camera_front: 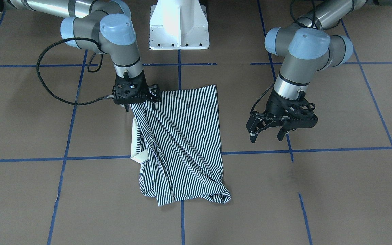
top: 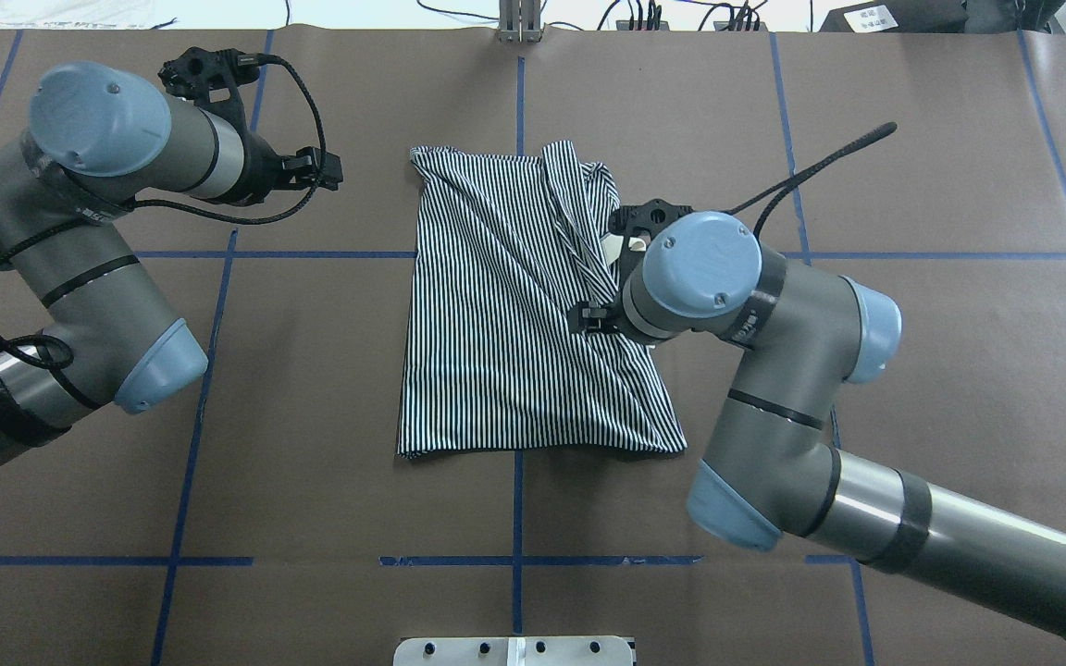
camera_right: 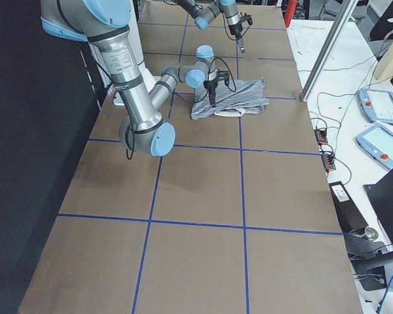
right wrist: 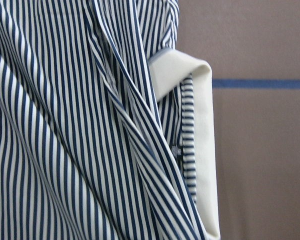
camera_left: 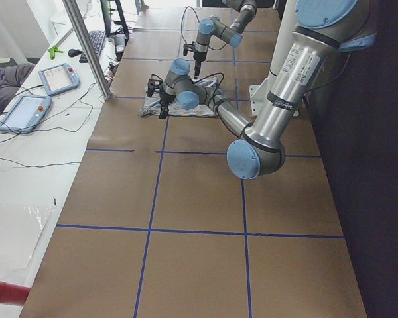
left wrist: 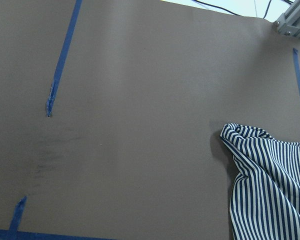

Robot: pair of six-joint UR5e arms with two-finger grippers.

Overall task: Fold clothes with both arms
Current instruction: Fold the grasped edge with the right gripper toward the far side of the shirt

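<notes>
The shirt [camera_front: 185, 143] lies mid-table, long axis running away from the robot, collar [camera_front: 137, 143] on its right edge (partly folded). Right gripper [camera_front: 138, 102] hovers open over shirt fabric; left gripper [camera_front: 265, 132] hangs spread, apart.

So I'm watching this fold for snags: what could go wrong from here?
Only the right gripper is over the striped shirt; the left gripper hangs open beside it, so a one-sided pull could drag the whole shirt askew. The fabric near the far hem is already bunched, so creases may get folded in. The cream collar sticks out at the edge and may stay exposed.
</notes>
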